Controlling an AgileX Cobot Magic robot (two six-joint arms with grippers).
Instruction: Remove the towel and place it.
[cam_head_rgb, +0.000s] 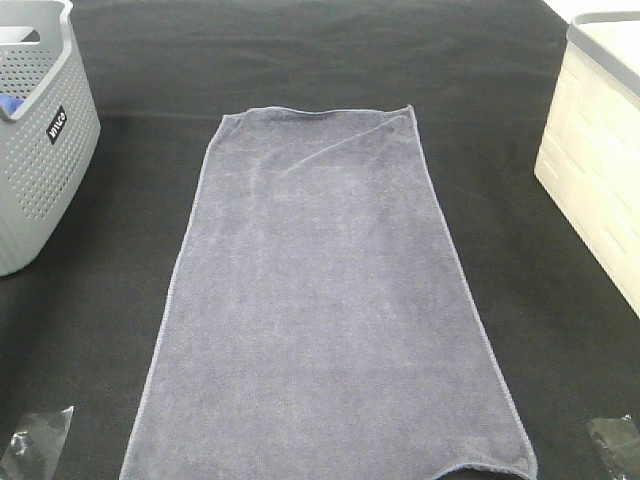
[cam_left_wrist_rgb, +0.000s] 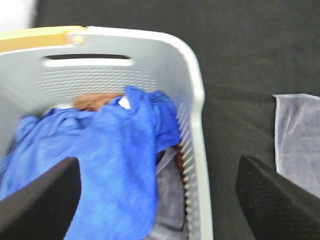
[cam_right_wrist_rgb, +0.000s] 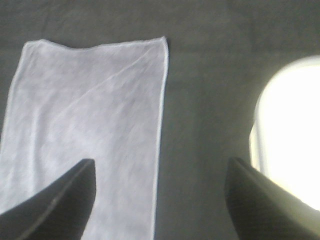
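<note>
A grey-lavender towel (cam_head_rgb: 325, 300) lies spread flat down the middle of the surface (cam_head_rgb: 500, 90), which is covered in black cloth, its near end running off the near edge of the overhead view and its far hem stopping well short of the far edge. At the near corners, small translucent patches (cam_head_rgb: 35, 440) show on either side of the towel, too unclear to identify. The fabric is smooth apart from a faint diagonal crease toward the far right corner of the towel, also visible from the right wrist camera. The left claw (cam_left_wrist_rgb: 157, 200) hangs released, its dark fingers (cam_left_wrist_rgb: 40, 200) spread wide with nothing between them, above the rim of a grey perforated basket (cam_head_rgb: 40, 150) at the left edge of the surface; a blue cloth (cam_left_wrist_rgb: 100, 160) is heaped inside, with a brown item (cam_left_wrist_rgb: 95, 100) behind it and a grey one beneath. The right claw (cam_right_wrist_rgb: 160, 200) is likewise released and empty, poised over the black cloth just beside the towel's right edge. A cream-white bin (cam_head_rgb: 595, 160) with a grey rim stands at the right edge of the surface, well apart from the towel.
</note>
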